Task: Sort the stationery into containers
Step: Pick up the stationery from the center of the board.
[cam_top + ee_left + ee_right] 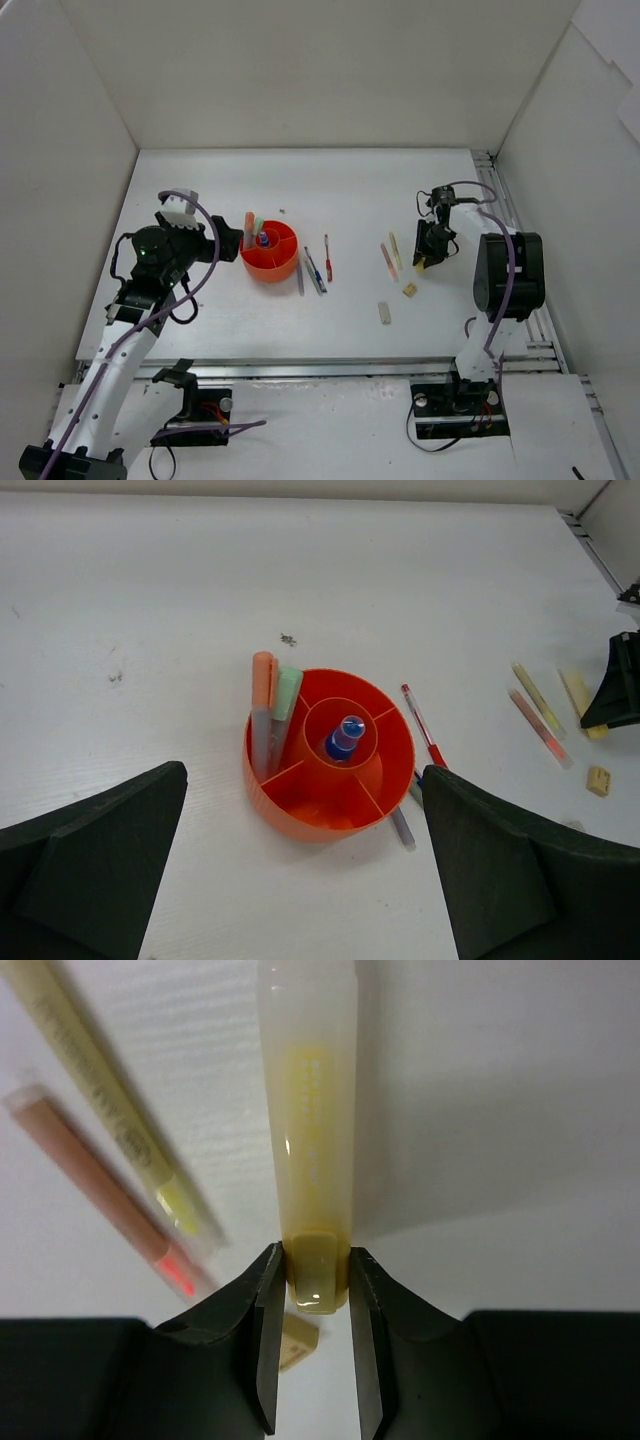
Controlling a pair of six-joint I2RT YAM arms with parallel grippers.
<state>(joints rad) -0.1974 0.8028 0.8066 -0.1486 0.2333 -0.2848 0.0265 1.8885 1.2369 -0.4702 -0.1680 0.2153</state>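
The orange-red bowl (270, 252) (300, 800) stands left of the table's middle. An orange marker (263, 705) and a green marker (287, 700) stand in its left compartment, and a blue-white marker (346, 737) stands in the centre cup. My left gripper (232, 240) (305, 780) is open and empty, just left of the bowl. My right gripper (430, 255) (316, 1280) is shut on the end of a yellow marker (308, 1130) (577, 693), low over the table. A thin yellow marker (95, 1080) and a pink-orange marker (100, 1190) lie beside it.
A red pen (327, 257) (422, 725), a blue pen (315, 270) and a grey pen (300, 277) (402, 828) lie right of the bowl. Two beige erasers (409, 290) (384, 313) lie near the right gripper; one shows in the right wrist view (298, 1342). White walls enclose the table.
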